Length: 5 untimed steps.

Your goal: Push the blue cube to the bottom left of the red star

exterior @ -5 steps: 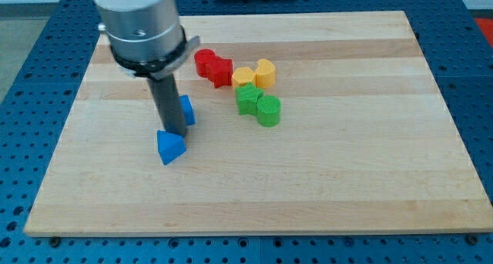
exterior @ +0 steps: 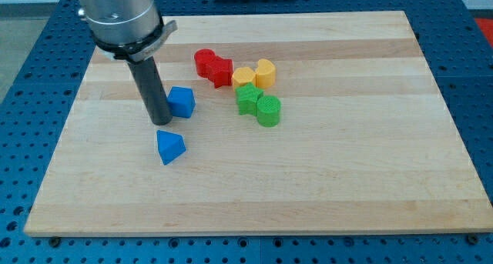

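The blue cube (exterior: 182, 101) sits on the wooden board (exterior: 323, 172), left of centre. My tip (exterior: 161, 121) rests on the board just left of the cube, close to or touching its left side. The red star (exterior: 219, 71) lies up and to the right of the cube, joined to a round red block (exterior: 205, 61). A blue wedge-shaped block (exterior: 169, 147) lies just below my tip.
A yellow block (exterior: 243, 77) and a yellow heart-like block (exterior: 265, 72) sit right of the red star. A green star-like block (exterior: 247, 99) and a green cylinder (exterior: 269, 110) sit below them. The arm's grey body (exterior: 115, 18) hangs over the board's top left.
My tip has moved left and slightly up, off from in front of the blue cube, which now shows fully. The cube has shifted slightly up; the other blocks have not moved.
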Tool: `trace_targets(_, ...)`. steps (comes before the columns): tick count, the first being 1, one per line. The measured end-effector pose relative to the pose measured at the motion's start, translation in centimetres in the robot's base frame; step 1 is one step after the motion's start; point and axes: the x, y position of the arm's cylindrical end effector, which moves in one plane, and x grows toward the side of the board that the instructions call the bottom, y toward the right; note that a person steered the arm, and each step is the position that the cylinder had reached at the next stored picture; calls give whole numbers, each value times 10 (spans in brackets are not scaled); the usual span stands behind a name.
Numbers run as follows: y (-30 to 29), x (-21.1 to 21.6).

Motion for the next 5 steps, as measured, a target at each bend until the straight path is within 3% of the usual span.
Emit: trace_targets(5,-20,-13)
